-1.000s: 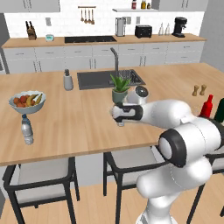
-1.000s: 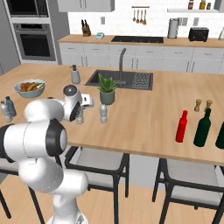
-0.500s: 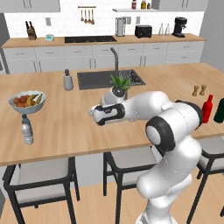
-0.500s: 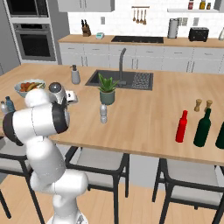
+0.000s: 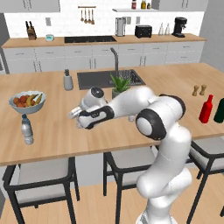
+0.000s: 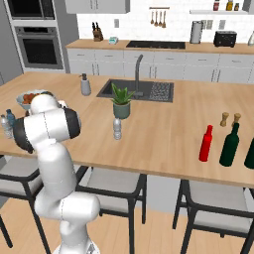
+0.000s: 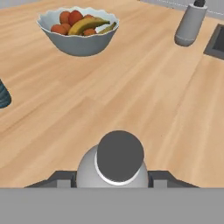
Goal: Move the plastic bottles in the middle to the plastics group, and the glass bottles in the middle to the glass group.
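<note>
My gripper point(image 5: 78, 118) is shut on a small clear plastic bottle point(image 7: 120, 156), whose round cap faces the hand camera. It hangs over the counter between the fruit bowl and the plant. The blue-capped bottle of the plastics group point(image 5: 27, 129) stands to its left near the front edge, and its base shows at the hand view's left edge point(image 7: 2, 94). A second pale-capped plastic bottle point(image 6: 117, 129) stands in front of the plant. The red glass bottle point(image 6: 206, 144) stands far right, right beside the dark green bottle point(image 6: 229, 145).
A fruit bowl point(image 5: 27, 102) sits just behind the blue-capped bottle. A grey soap dispenser point(image 5: 68, 81), the sink point(image 5: 101, 79) and a potted plant point(image 5: 119, 86) lie further back. Two brown shakers point(image 5: 199, 90) stand behind the red bottle.
The arm has swung left across the counter with the plastic bottle in its grip, from beside the plant to near the fruit bowl and the blue-capped bottle.
</note>
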